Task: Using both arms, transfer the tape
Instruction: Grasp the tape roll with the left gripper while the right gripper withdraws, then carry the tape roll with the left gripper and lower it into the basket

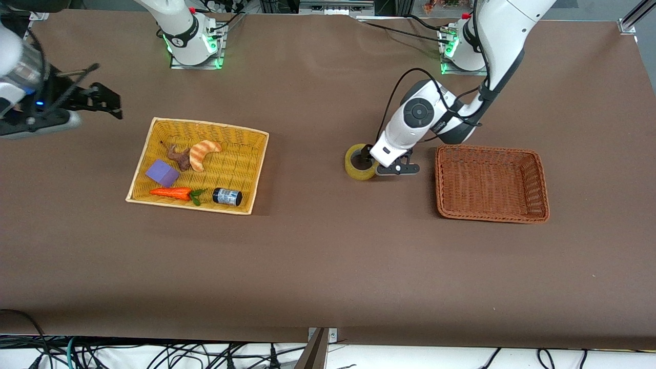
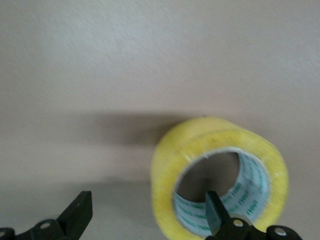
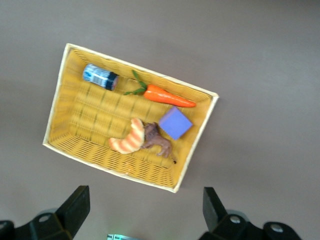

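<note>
The tape is a yellowish ring lying flat on the brown table between the two baskets. My left gripper is down at it and open. In the left wrist view one finger stands inside the hole of the tape, the other finger is outside over bare cloth, and the near wall of the roll sits between them. The left gripper grips nothing. My right gripper hangs open and empty, high over the table beside the yellow basket; the right wrist view shows this gripper looking down on that basket.
The yellow basket holds a croissant, a purple block, a carrot, a small black cylinder and a brown piece. An empty brown wicker basket stands just past the left gripper, toward the left arm's end.
</note>
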`<state>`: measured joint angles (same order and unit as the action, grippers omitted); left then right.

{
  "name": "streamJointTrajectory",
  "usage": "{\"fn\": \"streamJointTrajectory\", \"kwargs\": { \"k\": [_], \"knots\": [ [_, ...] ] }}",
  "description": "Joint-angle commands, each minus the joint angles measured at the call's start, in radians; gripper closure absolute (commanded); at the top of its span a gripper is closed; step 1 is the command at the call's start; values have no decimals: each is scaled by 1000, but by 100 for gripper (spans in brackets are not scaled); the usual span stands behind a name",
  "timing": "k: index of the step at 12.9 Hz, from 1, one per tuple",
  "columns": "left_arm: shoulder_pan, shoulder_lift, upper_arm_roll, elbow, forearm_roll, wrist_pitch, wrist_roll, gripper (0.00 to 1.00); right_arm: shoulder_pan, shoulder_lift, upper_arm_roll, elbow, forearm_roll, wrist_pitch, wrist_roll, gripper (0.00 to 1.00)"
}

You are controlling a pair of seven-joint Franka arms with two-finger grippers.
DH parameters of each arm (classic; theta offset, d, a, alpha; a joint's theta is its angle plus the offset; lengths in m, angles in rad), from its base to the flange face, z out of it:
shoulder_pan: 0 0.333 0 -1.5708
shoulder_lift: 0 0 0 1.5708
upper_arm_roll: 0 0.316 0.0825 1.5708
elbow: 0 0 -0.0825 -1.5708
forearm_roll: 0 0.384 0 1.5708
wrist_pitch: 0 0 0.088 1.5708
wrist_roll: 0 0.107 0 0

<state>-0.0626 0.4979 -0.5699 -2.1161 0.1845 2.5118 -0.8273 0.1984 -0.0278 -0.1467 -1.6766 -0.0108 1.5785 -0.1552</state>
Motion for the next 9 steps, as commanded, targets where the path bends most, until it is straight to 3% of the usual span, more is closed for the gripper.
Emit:
{"fn": "streamJointTrajectory", "kwargs": {
  "k": [1, 3, 4, 6, 7, 9],
  "knots": [
    [-5, 27, -13, 2, 93, 12, -96, 0, -11, -20, -2, -23, 9, -2, -11, 0],
    [-14, 65, -13, 7, 243, 12, -201, 4, -11, -15, -7, -12, 8, -5, -9, 0],
    [-14, 82, -12, 11, 303, 12, -232, 13, -11, -12, -7, -12, 9, -3, -3, 0],
    [-13, 109, -10, 34, 331, 12, -281, 65, -10, -7, -5, -8, 9, -2, 5, 0],
    [-11, 116, -10, 38, 329, 12, -320, 96, -10, -1, -5, 6, 9, -3, 5, 0],
    [-10, 116, -11, 68, 316, -1, -371, 100, -2, 5, 1, 23, 8, -3, 5, 0]
  ]
}}
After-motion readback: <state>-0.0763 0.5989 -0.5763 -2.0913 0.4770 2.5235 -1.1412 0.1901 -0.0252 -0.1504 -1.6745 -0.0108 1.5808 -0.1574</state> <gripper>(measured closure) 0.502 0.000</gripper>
